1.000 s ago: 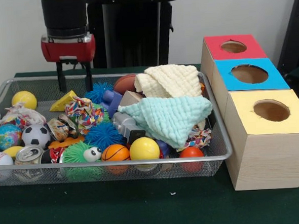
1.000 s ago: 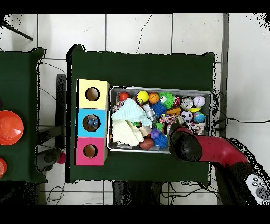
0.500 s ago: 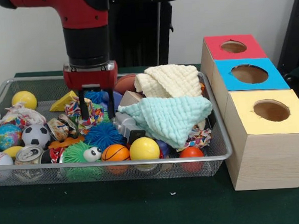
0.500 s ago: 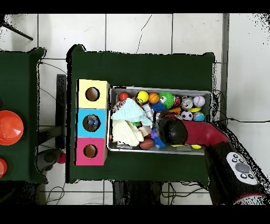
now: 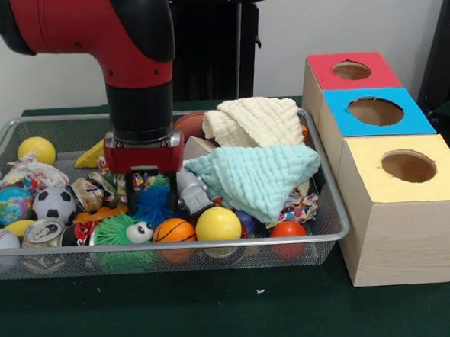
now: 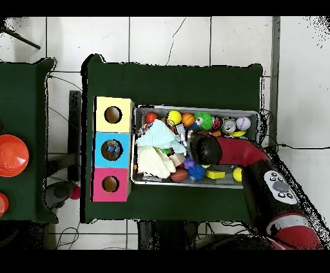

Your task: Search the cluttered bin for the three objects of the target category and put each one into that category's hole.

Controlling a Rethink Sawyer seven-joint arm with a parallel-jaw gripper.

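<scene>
My gripper is down inside the wire bin, open, with its fingers either side of a blue spiky ball. I cannot tell whether they touch it. Just in front lie a small orange basketball, a yellow ball and a green spiky ball with an eye. A grey toy sits beside the gripper. From overhead the arm covers the gripper near the bin's middle.
Mint cloth and cream cloth cover the bin's right half. A soccer ball, globe ball, baseball and can lie left. Red, blue and yellow hole boxes stand beside the bin.
The gripper moved from the bin's back left corner toward the middle and came down into the clutter over the blue spiky ball. Its fingers stayed apart.
</scene>
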